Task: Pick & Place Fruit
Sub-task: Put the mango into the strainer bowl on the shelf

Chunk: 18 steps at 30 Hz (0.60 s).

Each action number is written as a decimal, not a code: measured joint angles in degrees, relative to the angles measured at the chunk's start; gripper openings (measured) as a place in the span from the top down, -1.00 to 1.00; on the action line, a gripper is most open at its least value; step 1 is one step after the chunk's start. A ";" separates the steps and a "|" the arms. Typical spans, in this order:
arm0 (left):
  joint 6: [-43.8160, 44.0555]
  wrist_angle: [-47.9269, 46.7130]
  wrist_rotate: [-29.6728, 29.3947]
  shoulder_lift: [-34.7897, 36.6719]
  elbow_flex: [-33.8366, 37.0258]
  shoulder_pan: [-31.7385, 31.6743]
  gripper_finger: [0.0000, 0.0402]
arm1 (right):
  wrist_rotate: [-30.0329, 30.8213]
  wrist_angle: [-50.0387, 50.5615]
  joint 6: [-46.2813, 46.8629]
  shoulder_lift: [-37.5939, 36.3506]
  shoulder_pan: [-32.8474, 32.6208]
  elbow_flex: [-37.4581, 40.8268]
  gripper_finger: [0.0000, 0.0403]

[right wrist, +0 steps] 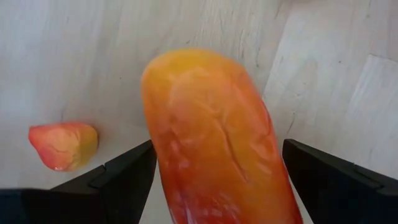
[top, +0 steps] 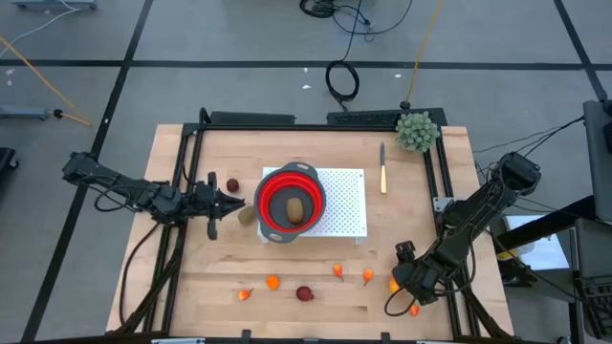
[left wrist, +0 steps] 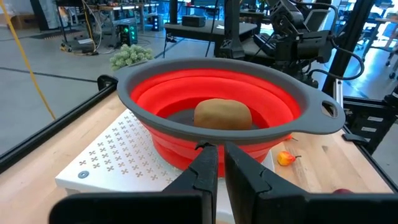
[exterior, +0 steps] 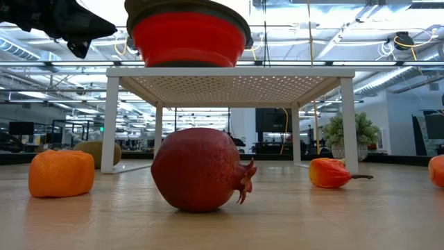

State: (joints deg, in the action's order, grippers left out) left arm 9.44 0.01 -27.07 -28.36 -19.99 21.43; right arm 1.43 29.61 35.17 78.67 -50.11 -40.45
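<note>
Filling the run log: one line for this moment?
left gripper: shut, by bowl | right gripper: open around oblong fruit | kiwi in bowl

Readable text: none in any view.
Labels or brands: none legible on the round red collapsible silicone bowl with grey rim, which stands at the table's centre.
Numbers: none on the white perforated metal stand under that bowl.
Signs: none readable on the pale wooden slatted table top or in the room behind it.
</note>
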 joint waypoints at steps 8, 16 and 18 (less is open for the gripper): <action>1.20 0.02 0.07 0.00 0.00 -0.01 0.87 | 0.00 -2.86 2.08 0.00 0.00 0.00 -0.68; 1.22 0.13 0.09 -0.01 0.00 -0.02 0.87 | 0.20 -5.15 1.69 0.00 0.00 0.00 -0.68; 1.22 0.13 0.11 -0.02 0.00 -0.01 0.87 | 0.24 -4.97 1.29 0.00 0.02 0.00 -0.68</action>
State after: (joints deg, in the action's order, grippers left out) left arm 10.66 0.14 -26.96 -28.38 -19.99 21.42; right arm 1.67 24.64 36.46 78.67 -50.09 -40.45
